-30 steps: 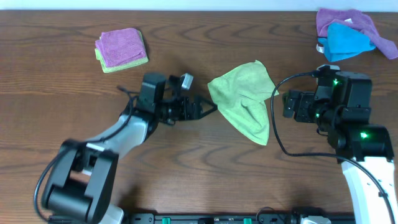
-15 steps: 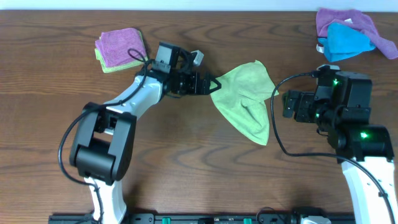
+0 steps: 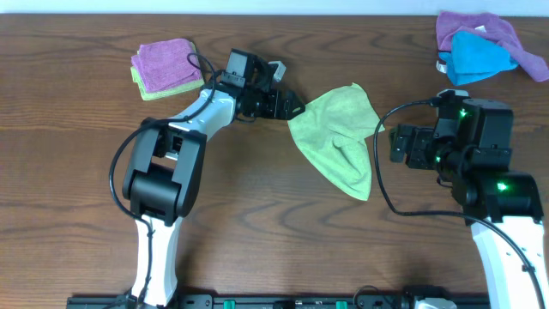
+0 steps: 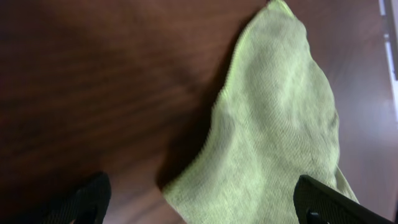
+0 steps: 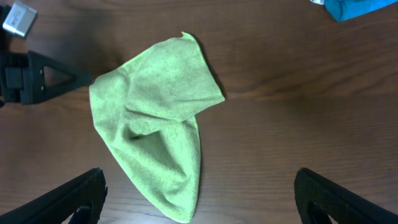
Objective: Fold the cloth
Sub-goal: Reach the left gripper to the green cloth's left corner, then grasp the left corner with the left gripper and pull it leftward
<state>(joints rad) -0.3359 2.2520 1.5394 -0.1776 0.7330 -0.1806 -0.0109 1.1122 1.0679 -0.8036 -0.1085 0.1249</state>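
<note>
Two arms: the left arm [image 3: 206, 107] reaches far across the table [image 3: 257, 232] toward its middle. The right arm [image 3: 485, 163] stands at the right side with green lights lit on its body.
Cloth: the lime-green cloth [image 3: 339, 137] lies on the table between the two grippers, a little right of centre. It is not flat. It is loosely doubled over itself into a rough triangle that narrows to a point toward the near edge, with soft creases running down it.
Left gripper: the left gripper [image 3: 294, 109] sits at the cloth's left corner, its tip right at the cloth's edge in the overhead and right wrist views. Whether it touches cannot be told. In the left wrist view its fingers [image 4: 93, 196] stand wide apart at the lower corners. The cloth's edge lies between them and casts a shadow on the wood, and they are clamped on nothing.
Right gripper: the right gripper [image 3: 393, 144] is high above the table, to the right of the cloth, facing it and apart from it. Its fingers [image 5: 84, 190] are spread wide and hold nothing.
Cable: a black cable [image 3: 377, 172] loops out from the right arm and runs down along the cloth's right side.
Folded stack: a folded stack [image 3: 167, 67], purple on green, lies at the far left.
Far right corner: a purple cloth [image 3: 476, 26] lies crumpled, with a blue cloth [image 3: 480, 56] on top of it.
</note>
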